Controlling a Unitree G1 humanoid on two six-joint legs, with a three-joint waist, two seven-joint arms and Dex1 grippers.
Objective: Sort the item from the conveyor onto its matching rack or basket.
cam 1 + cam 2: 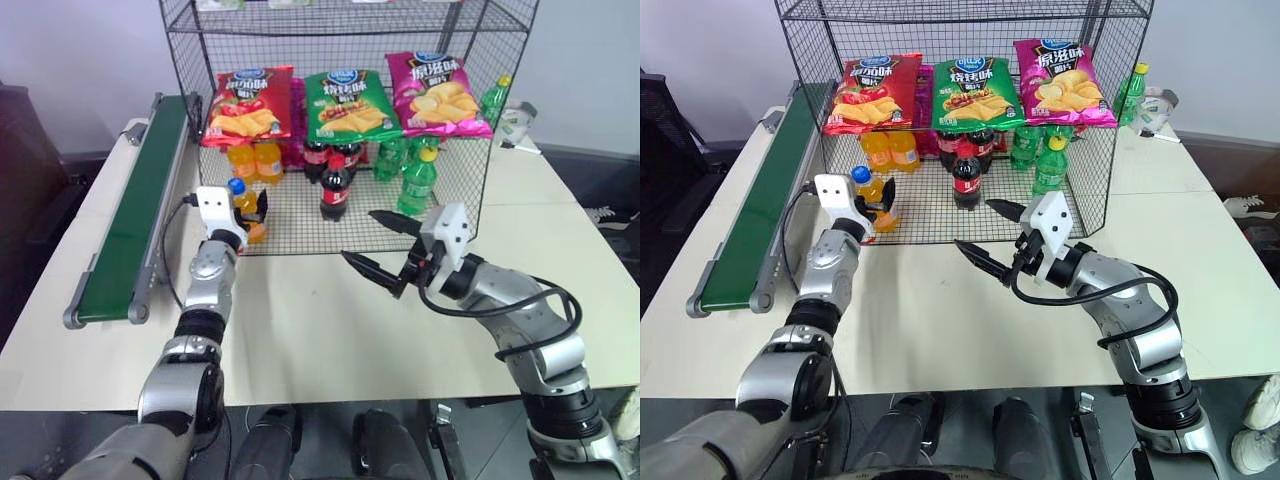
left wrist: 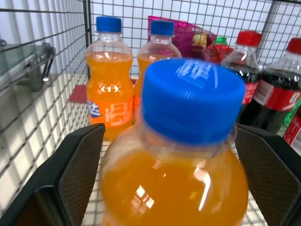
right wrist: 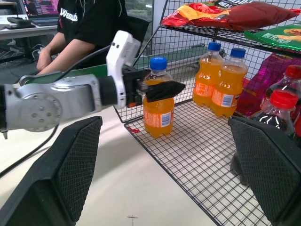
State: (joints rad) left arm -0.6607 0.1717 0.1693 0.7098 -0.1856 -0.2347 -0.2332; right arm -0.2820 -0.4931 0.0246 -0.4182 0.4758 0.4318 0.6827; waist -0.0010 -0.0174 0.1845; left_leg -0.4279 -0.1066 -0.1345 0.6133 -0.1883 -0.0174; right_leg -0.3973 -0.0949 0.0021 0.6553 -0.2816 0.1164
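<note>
The orange soda bottle (image 1: 246, 212) stands upright on the bottom wire shelf of the black wire-mesh rack (image 1: 455, 170), at the shelf's front left corner, left of centre in the left eye view. The left claw (image 1: 252, 208) is spread wide around the bottle; in the left wrist view its fingers (image 2: 80, 172) stand clear of the bottle's sides, so nothing is gripped. Two more orange soda bottles (image 1: 254, 160) stand behind it on the same shelf, with cola bottles (image 1: 335, 185) at centre and green soda bottles (image 1: 415, 180) to the right. Three chip bags (image 1: 345, 105) lie on the shelf above.

The right claw (image 1: 380, 250) hangs over the white counter (image 1: 300, 340) at centre frame, just in front of the rack, wide open and empty.

The dark-green conveyor (image 1: 135, 215) runs along the left of the frame, beside the rack. A seated person (image 3: 87, 23) shows in the upper left of the right wrist view.
</note>
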